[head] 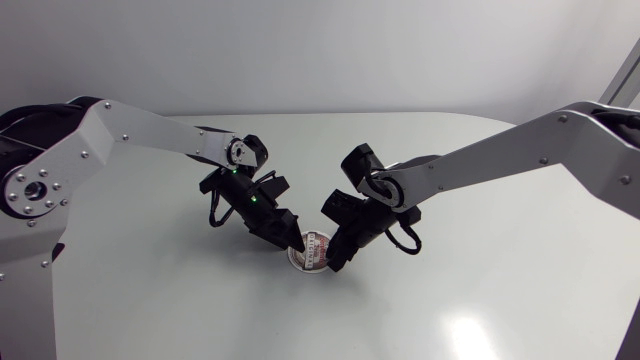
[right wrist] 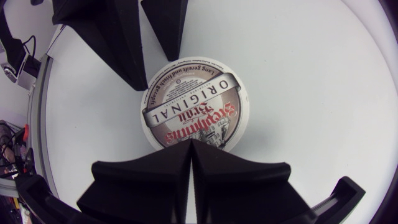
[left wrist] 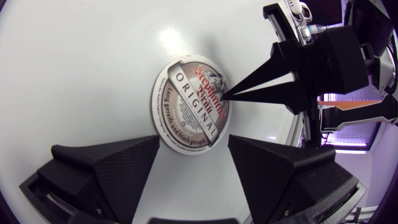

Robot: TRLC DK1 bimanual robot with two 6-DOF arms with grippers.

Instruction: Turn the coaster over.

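A round coaster (head: 312,251) with a printed face up lies flat on the white table (head: 480,290). My left gripper (head: 294,241) is open at the coaster's left side. In the left wrist view the near rim of the coaster (left wrist: 191,102) lies between the spread fingertips of this gripper (left wrist: 193,142); I cannot tell whether they touch it. My right gripper (head: 340,256) is shut, and nothing is held in it. Its joined tips (right wrist: 189,142) rest on the opposite rim of the coaster (right wrist: 194,104). From the left wrist it shows as one point (left wrist: 225,94) on the print.
The two arms meet over the middle of the table. A black cable loop (head: 407,240) hangs beside my right wrist. The table's rounded far edge (head: 330,116) runs behind the arms.
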